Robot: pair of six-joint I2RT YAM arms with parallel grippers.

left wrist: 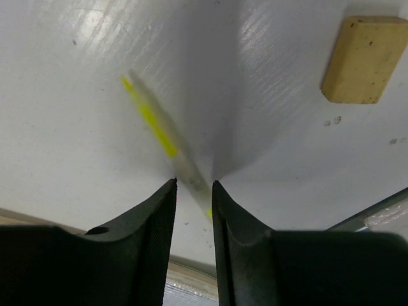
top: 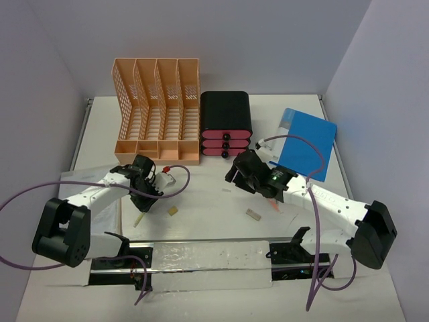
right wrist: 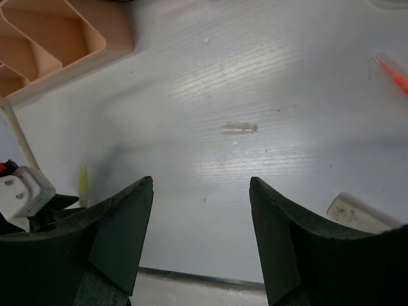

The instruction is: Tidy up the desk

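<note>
Left pincer (left wrist: 194, 185) hangs low over the large white rectangular desk (top: 100, 121), its jaws parted by only a narrow slit and, as far as the wrist view shows, clamping nothing; through that slit runs a blurred yellow-and-clear plastic pen (left wrist: 150, 118), lying slantwise on the white top. The step in hand looks like picking up this pen; the next move calls for dropping the tips astride the barrel and closing square across it, since the thin round shaft may roll or swing. A tan rectangular eraser (left wrist: 363, 60) lies near, off to one side. Right pincer (right wrist: 201, 191) hovers wide apart and empty above a small clear plastic piece (right wrist: 239, 128). The desk fills the workspace before both arms, matte, with thin metal edge rails; at its far side stand a peach lattice file rack (top: 157, 111) and a black box with pink drawers (top: 226, 124), just beside each other; tidying seems barely begun.
</note>
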